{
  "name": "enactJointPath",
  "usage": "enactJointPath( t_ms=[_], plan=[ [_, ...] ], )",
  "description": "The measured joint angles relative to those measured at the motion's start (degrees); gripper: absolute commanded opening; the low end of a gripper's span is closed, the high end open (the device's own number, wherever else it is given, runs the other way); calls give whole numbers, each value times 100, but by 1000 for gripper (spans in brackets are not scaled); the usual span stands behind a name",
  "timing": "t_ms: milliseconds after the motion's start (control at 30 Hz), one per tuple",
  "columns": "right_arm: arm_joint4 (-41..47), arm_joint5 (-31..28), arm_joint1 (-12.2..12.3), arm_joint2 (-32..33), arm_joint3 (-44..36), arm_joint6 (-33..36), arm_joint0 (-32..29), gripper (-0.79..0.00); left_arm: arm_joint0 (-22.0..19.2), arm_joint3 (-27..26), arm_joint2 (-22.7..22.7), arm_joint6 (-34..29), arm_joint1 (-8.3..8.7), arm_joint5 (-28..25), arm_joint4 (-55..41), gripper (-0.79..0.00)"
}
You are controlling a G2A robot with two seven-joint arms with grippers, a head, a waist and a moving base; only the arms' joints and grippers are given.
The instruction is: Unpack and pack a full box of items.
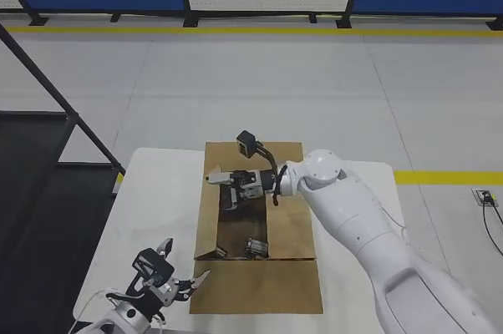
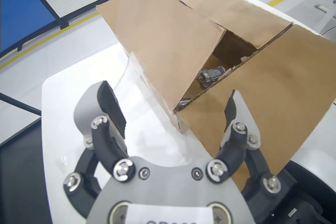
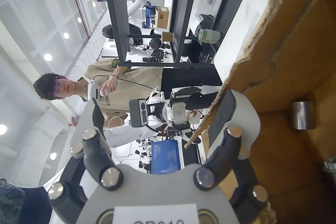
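Over the middle of the white table (image 1: 164, 192), seen from the top, the cardboard box (image 1: 256, 288) lies open, its long axis running away from the robot. The right gripper (image 1: 218, 185) is at the box's left wall, jaws apart. The left gripper (image 1: 185, 263) hangs near the table's near left corner, jaws apart, clear of the box.

From the left wrist, a box corner points toward the spread fingers (image 2: 110, 101), and a dark metal part (image 2: 211, 74) lies inside.

From the right wrist, a flap (image 3: 262, 70) edge passes between the parted fingers, just beside one pad (image 3: 220, 114). A metal cylinder (image 3: 302, 114) sits inside the box.
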Motion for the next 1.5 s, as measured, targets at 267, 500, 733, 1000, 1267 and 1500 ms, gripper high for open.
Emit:
enactJointPath(
  t_ms=[267, 500, 733, 1000, 1267, 1500],
  plan=[
    [292, -38, -235, -44, 173, 657, 95, 0, -242, 21, 271, -3, -67, 591, -160, 0],
    [340, -272, -385, -65, 381, 936, 172, 0, -288, 46, 273, 65, -127, 1156, -606, 0],
    [359, -362, -472, -16, 553, 871, 227, 0, -238, 131, 97, 101, -159, 1407, -1001, 0],
    [397, -574, -493, 126, 763, 635, 261, 0, -73, 175, -139, 193, -164, 1310, -1173, 0],
    [121, -623, -533, 130, 906, 140, 254, 0, 23, 251, -318, 249, -182, 1422, -1274, 0],
    [75, -524, -534, 202, 956, 146, 214, 0, 172, 237, -542, 290, -188, 1379, -1370, 0]
  ],
)
